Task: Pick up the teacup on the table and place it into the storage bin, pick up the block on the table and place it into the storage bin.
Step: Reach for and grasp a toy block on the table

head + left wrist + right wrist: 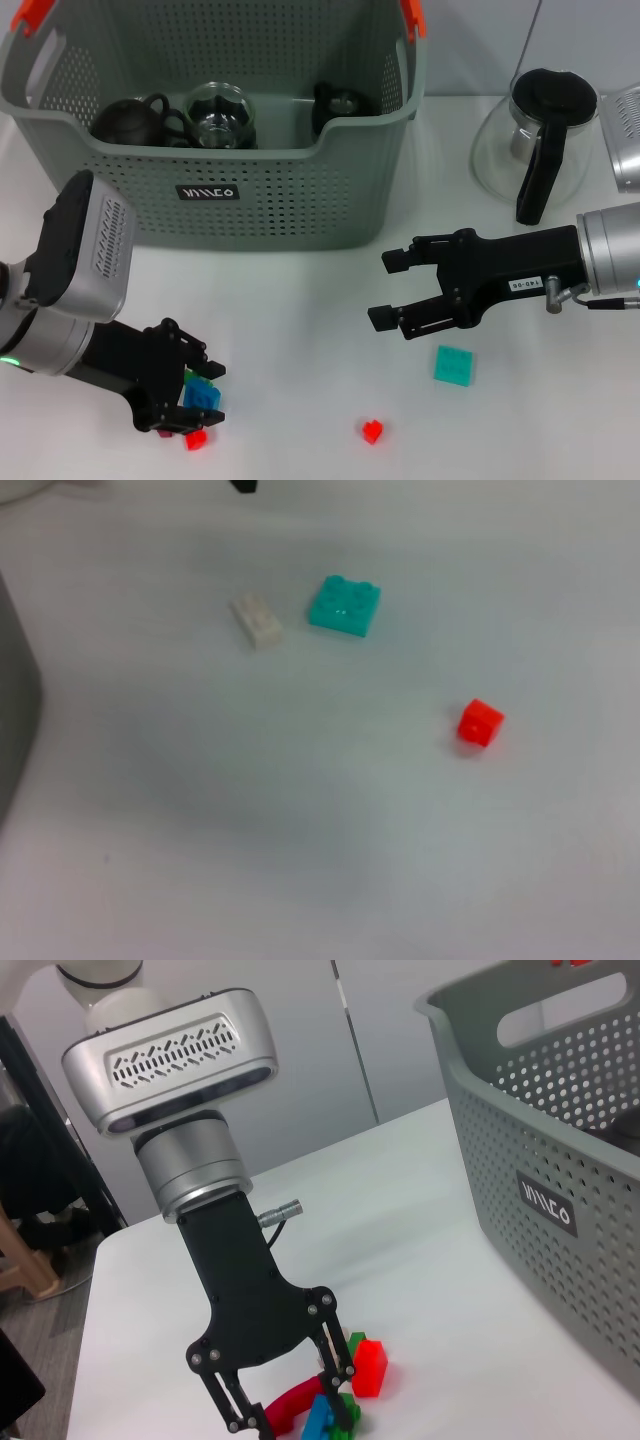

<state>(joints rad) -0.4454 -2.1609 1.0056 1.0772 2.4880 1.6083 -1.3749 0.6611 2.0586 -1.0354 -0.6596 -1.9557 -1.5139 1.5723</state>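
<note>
Storage bin (250,195), grey-green perforated plastic with a black label (207,192) in white lettering, unreadable. In front of it, left gripper (190,395) is closing around a blue studded block (201,397); right gripper (392,290) hovers released above a teal block (455,365)

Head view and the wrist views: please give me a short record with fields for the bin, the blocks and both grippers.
storage bin: far side of table, holds dark teapots and a glass cup
left gripper: low over a pile of blocks, fingers around a blue block
right gripper: open, empty, above the table
teal block: loose on table, below right gripper
red block: loose, apart
</note>
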